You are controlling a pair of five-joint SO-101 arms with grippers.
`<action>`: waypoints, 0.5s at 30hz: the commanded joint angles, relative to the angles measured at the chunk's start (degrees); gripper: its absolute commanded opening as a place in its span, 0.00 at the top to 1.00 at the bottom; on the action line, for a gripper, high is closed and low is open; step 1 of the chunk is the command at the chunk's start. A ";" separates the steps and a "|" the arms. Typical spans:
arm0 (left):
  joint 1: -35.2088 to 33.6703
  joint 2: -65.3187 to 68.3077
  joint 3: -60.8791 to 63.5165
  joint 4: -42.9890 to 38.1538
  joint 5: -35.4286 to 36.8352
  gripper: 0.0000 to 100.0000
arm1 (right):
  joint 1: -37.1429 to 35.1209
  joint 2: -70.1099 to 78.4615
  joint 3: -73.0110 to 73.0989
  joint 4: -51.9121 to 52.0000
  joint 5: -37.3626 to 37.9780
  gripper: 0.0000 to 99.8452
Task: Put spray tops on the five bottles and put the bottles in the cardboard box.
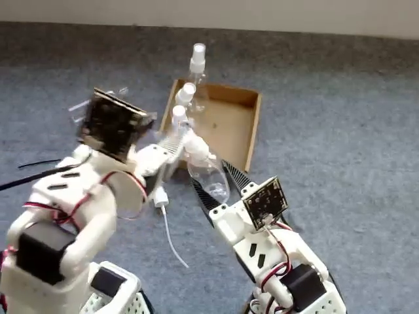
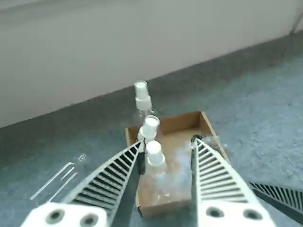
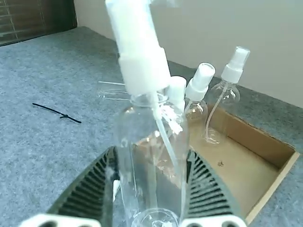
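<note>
A clear round plastic bottle is clamped about its belly by the black ribbed right gripper and held over the grey carpet, just off the near edge of the shallow brown cardboard box. A white spray top is set on its neck, with the dip tube seen hanging inside; whether it is screwed home cannot be told. The white ribbed left gripper is partly open with nothing held, close by that top. The bottle is judged empty, light and thin-walled, so it could be dented by a hard squeeze and could slip on its smooth skin. It is best taken at the widest part of the body, and the top turned by its collar, not its nozzle. Four bottles are counted with certainty: the held one and three capped ones standing along the box wall on the left arm's side, namely the far bottle at the far corner, the middle bottle and the near bottle. One loose spray top with a long tube is lying on the carpet between the arms. A faint clear object is lying on the carpet beyond the left arm; whether it is the fifth bottle cannot be told
</note>
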State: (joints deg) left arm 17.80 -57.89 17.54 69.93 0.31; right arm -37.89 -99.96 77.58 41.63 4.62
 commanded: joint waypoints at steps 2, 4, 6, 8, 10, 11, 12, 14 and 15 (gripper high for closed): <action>-5.23 0.22 -5.85 -1.23 0.53 0.85 | 0.66 -0.40 -0.75 -1.27 -0.26 1.00; -5.14 0.22 -5.49 -0.97 0.53 0.85 | 0.66 -0.40 -0.75 -1.27 -0.26 1.00; -4.00 0.22 -5.49 -0.88 0.53 0.85 | 0.66 -0.40 -0.75 -1.27 -0.26 1.00; -2.42 0.22 -5.41 -0.70 0.44 0.85 | 0.66 -0.40 -0.75 -1.27 -0.26 1.00; -0.40 0.22 -5.49 1.23 0.44 0.85 | 0.66 -0.40 -0.75 -1.27 -0.26 1.00; 1.01 0.48 -5.49 2.02 0.44 0.85 | 0.66 -0.40 -0.75 -1.27 -0.26 1.00; 2.15 0.66 -5.41 2.55 0.35 0.85 | 0.66 -0.40 -0.75 -1.27 -0.26 1.00; 2.95 0.75 -3.38 2.20 0.26 0.85 | 0.66 -0.40 -0.84 -1.27 -0.26 1.00; 2.86 0.75 -1.63 1.93 0.18 0.85 | 0.66 -0.40 -0.84 -1.27 -0.26 1.00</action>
State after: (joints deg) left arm 18.59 -57.89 14.29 72.13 0.31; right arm -37.89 -99.96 77.58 41.63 4.62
